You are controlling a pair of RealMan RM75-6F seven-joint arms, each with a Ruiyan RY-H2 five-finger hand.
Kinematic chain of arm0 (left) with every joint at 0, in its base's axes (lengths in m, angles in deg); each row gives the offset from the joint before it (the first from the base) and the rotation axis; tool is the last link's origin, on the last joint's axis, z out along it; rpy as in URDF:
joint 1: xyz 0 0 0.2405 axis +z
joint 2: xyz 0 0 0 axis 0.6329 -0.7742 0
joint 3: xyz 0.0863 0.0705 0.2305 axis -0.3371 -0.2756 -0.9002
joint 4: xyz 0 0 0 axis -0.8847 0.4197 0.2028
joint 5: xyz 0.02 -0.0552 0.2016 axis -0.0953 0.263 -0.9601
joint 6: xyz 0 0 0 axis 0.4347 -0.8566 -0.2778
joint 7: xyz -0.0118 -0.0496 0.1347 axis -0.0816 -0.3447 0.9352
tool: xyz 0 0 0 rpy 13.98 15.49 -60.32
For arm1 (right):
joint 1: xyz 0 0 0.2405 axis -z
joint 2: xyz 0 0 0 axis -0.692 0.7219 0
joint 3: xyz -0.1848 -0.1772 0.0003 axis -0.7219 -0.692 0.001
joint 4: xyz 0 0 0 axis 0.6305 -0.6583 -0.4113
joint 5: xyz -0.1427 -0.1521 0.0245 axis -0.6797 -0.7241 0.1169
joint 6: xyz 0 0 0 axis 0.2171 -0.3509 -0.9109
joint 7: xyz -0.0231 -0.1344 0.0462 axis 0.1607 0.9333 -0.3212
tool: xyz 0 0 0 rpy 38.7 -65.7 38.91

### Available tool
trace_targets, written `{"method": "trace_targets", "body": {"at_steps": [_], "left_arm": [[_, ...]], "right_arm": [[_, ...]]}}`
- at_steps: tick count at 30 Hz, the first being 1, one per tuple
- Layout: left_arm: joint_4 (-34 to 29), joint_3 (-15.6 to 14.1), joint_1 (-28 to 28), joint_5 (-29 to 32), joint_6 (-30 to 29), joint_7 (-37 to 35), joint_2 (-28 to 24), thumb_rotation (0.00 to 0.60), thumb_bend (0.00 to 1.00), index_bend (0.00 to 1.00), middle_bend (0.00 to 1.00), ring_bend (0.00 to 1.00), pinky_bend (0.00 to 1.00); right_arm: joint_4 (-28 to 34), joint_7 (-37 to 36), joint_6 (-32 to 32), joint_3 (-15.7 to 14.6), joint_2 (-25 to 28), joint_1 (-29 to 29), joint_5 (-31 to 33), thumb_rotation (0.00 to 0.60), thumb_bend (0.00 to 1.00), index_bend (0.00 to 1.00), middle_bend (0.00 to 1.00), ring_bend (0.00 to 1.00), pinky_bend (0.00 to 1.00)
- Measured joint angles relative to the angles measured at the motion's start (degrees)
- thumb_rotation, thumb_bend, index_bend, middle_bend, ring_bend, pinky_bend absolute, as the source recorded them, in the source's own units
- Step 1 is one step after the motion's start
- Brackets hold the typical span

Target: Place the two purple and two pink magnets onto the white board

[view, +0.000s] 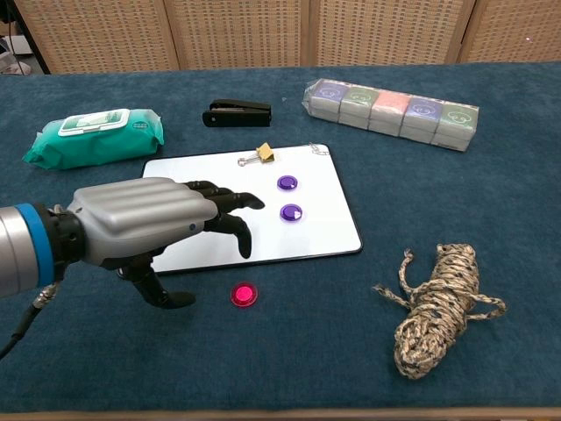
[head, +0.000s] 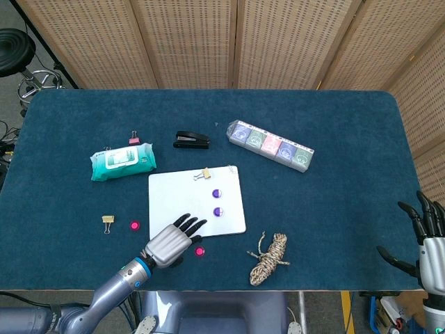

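Near the desk's front-left part lie a yellow binder clip [head: 108, 220] and, just beside it, one pink magnet [head: 135, 225], both apart from the white board [head: 181, 198]. Behind them sits a green wipes pack [view: 95, 137]. The left hand [view: 145, 221] hovers over the board's front-left corner, fingers spread and slightly curled, holding nothing. A second pink magnet [view: 244, 294] lies on the cloth just in front of the board's front edge, beside the thumb. On the board two purple magnets [view: 287, 183] [view: 291, 212] sit toward its right side, a gold clip [view: 263, 153] at its back edge. A rope bundle [view: 440, 306] lies front-right. At the desk's right front corner the right hand [head: 425, 235] hangs open-fingered and empty.
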State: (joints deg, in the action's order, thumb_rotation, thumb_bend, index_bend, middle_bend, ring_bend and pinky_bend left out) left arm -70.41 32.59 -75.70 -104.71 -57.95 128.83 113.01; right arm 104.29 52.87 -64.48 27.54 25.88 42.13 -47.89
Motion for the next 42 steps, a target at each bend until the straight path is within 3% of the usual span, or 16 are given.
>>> {"method": "trace_targets", "body": {"at_steps": [6,13,29,42], "left_arm": [[1.47,-0.13,-3.82,7.22,-1.25,5.24,3.67,0.6,0.29,0.34,0.0,0.0,0.0],[4.26,-0.97,-6.23,9.6,-2.2,5.49,6.38,0.6,0.29,0.36,0.0,0.0,0.0],[7.35,-3.65,-9.09,10.24,-3.91,3.2,9.4,0.6,0.29,0.38,0.0,0.0,0.0],[9.26,-5.05,-9.55,8.78,-6.35,2.54,12.08,0.6,0.31,0.55,0.0,0.0,0.0]], "right_arm": [[0.32,1.0,0.93,0.11,-0.33,0.05,-0.47,0.6,0.0,0.16,0.0,0.0,0.0],[0.49,1.85,1.81,0.37,-0.62,0.13,-0.59,0.6,0.0,0.16,0.0,0.0,0.0],[0.63,1.33,2.79,1.26,-0.42,0.47,-0.28,0.6,0.0,0.16,0.0,0.0,0.0],[0.64,0.19,2.73,1.79,-0.01,0.88,-0.41,0.6,0.0,0.16,0.0,0.0,0.0]]}}
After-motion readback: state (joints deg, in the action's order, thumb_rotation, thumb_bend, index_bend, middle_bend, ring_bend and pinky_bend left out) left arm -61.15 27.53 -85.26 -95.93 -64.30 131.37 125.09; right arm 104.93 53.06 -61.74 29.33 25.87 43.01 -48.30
